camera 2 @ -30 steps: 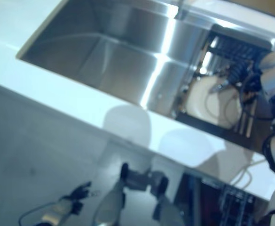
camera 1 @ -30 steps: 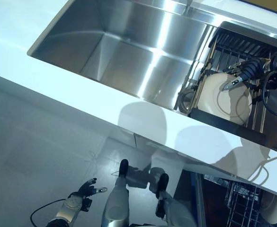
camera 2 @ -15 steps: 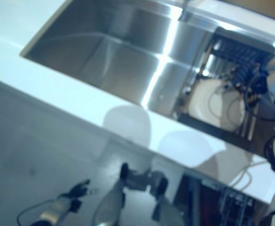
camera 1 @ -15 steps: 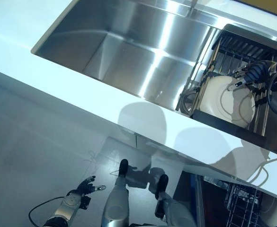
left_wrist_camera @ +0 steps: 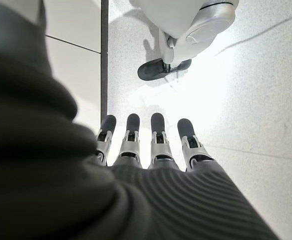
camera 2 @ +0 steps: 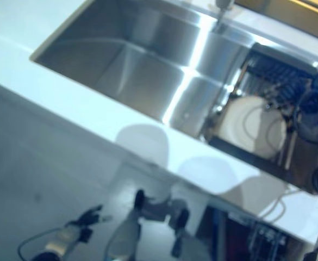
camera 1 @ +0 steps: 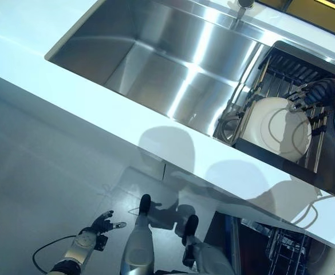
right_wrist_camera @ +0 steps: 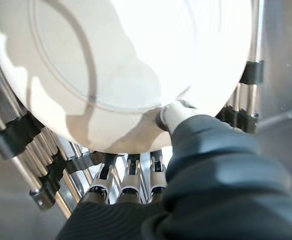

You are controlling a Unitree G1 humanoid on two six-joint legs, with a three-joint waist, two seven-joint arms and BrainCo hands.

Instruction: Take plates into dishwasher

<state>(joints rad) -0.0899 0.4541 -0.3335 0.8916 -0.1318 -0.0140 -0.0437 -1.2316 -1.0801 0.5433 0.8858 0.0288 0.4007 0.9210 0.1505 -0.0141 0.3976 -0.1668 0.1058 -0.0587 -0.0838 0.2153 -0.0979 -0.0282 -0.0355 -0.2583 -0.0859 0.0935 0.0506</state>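
Our right hand (right_wrist_camera: 185, 131) pinches the rim of the plate (camera 1: 282, 126) lying on the sink rack (camera 1: 313, 146), thumb above, fingers beneath. We should firm up before lifting. Left hand (left_wrist_camera: 150, 145) hangs slack and open.

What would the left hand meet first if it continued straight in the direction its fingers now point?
Probably only the floor. The left hand hangs low with straight fingers, holding nothing, and no object shows ahead of them, though depth is unclear.

Kitchen: steel sink basin (camera 1: 156, 63) set in white countertop (camera 1: 98, 114) across upper frame, dish rack (camera 1: 293, 80) with plate (camera 1: 279, 129) upper right, dishwasher rack (camera 1: 287, 255) lower right.
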